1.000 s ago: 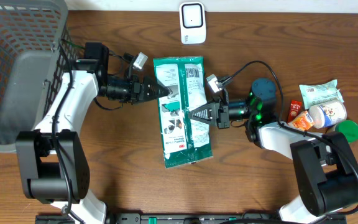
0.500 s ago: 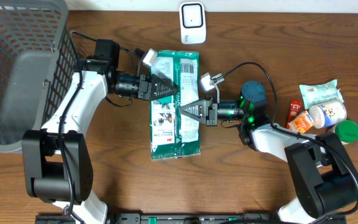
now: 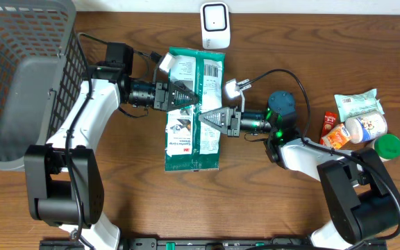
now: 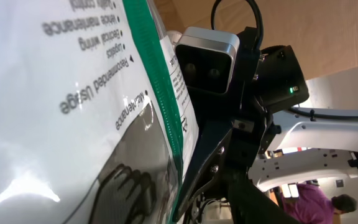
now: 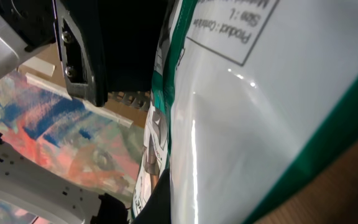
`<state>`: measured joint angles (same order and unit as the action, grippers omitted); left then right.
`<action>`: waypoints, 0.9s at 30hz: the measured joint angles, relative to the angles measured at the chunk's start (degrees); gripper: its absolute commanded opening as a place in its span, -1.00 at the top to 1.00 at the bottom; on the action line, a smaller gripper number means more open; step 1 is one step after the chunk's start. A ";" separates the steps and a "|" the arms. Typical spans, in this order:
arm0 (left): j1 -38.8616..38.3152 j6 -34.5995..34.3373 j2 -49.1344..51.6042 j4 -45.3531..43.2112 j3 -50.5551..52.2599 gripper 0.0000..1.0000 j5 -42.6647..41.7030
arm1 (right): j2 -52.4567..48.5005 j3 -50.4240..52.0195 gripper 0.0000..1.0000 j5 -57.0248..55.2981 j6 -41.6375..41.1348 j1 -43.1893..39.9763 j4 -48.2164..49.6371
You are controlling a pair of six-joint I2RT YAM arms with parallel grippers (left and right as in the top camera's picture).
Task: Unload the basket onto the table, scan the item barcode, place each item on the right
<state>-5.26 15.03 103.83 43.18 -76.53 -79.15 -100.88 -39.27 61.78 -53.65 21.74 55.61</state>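
Green-and-white packet (image 3: 186, 142) at table centre, its top edge just below the white scanner (image 3: 214, 26) at 12 o'clock. Thin glossy film pouch: probably light, floppy and slippery, and it will sag or fold if held by one corner. Best held at a flat edge or seam, two holds apart to keep the printed face taut and flat for the scanner.

Right gripper (image 3: 205, 118) comes in from 3 o'clock, jaws fully closed and pinching the packet near its middle. Left gripper (image 3: 189, 99) comes in from 9 o'clock with its tips over the packet's upper half. Can't tell how wide its jaws are, or whether they grip.

The overhead view gives the layout: both arms, scanner, and a dark striped patch at the packet's top right, maybe the barcode but too small to confirm. Left wrist view shows only glare and upside-down print on the film (image 4: 55, 124), with the other arm's camera (image 4: 207, 59) close behind. Right wrist view shows the film (image 5: 260, 124) right against the lens, edge-on.
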 measured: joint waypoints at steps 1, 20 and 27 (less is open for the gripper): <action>0.00 0.02 0.00 -0.07 0.00 0.01 -0.02 | 0.00 0.00 0.98 -0.11 -0.02 0.00 0.02; 0.15 0.02 0.00 -1.64 0.00 0.85 1.75 | 0.00 0.00 0.25 -2.40 -1.99 1.05 0.52; 0.15 0.02 0.00 -1.57 0.00 0.86 1.77 | 0.00 0.00 -0.60 -2.73 -2.34 1.05 0.59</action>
<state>-5.10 15.05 103.83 41.60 -76.53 -77.38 -100.88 -39.27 59.05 -55.99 22.79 56.21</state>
